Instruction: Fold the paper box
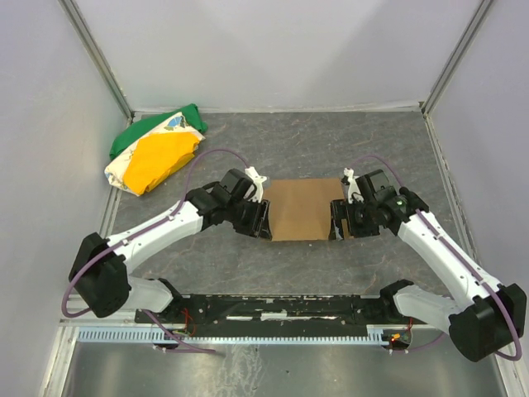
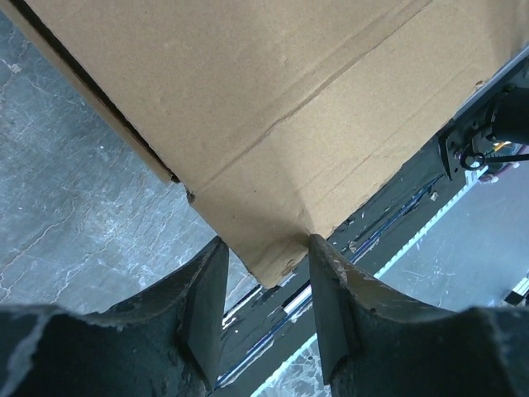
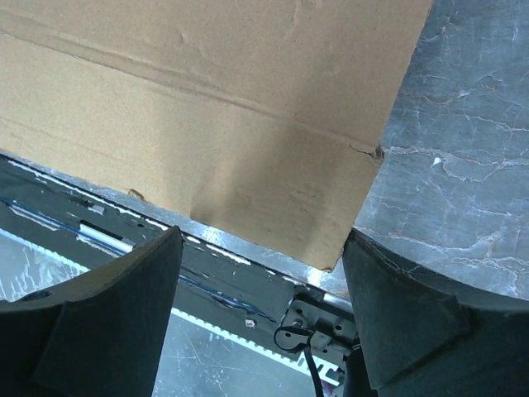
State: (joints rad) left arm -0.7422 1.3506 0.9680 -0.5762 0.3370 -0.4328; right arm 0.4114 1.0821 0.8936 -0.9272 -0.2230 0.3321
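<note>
Left wrist view gives the main worry: only the very tip of a near corner of the paper box (image 2: 331,107) sits between the fingertips of the left gripper (image 2: 266,256). Any pull or lift from here will likely let the cardboard slide out, or crumple that corner instead of bending it along the crease (image 2: 331,99) that runs across the panel just beyond. A second risk, as I judge it, is uneven work by the two arms: if one side rises or pushes before the other, the wide sheet may twist or skid over the worktop (image 1: 331,141) rather than fold. The left gripper's jaws stand about half spread, each fingertip at an edge of the corner; whether they clamp it I cannot tell. The right gripper (image 3: 263,248) is spread wide and holds nothing, with the box's near right corner between its fingers and close to one of them. Seen from the top external view, the box lies in the middle of the worktop between the two grippers, the left gripper at its near left corner, the right at its near right
</note>
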